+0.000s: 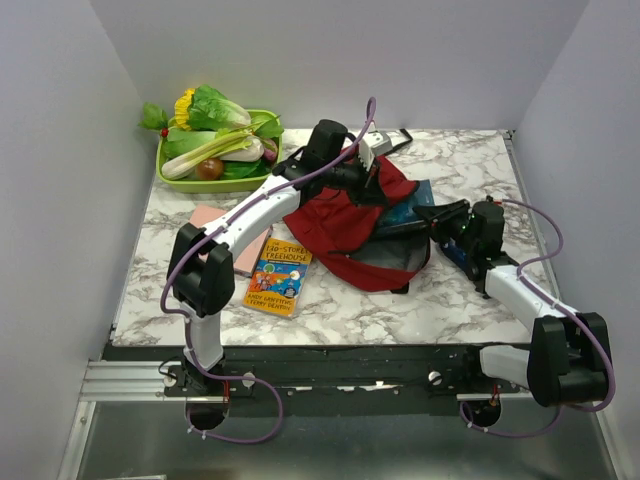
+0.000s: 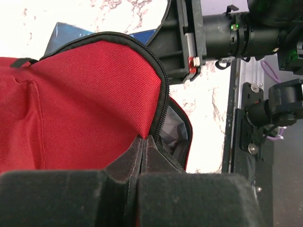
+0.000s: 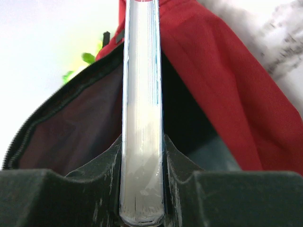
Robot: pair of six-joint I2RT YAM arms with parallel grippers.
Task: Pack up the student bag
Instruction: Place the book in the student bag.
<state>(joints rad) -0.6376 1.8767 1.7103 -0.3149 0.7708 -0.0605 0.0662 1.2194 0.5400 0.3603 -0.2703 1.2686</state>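
Top external: "STOREY TREEHOUSE" orange book [image 1: 278,277] beside student bag [image 1: 350,228].

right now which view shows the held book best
Right wrist: book centred, page edge clamped in the right pincer at the student bag's mouth. Top view shows little of it; left wrist possibly a blue corner.

A colourful paperback book [image 1: 278,277] lies flat on the tabletop [image 1: 400,310]. Its cover title reads "-STOREY TREEHOUSE"; the number before it is too small to read. Smaller lettering along the cover's bottom appears to read "ANDY GRIFFITHS" and "TERRY DENTON".
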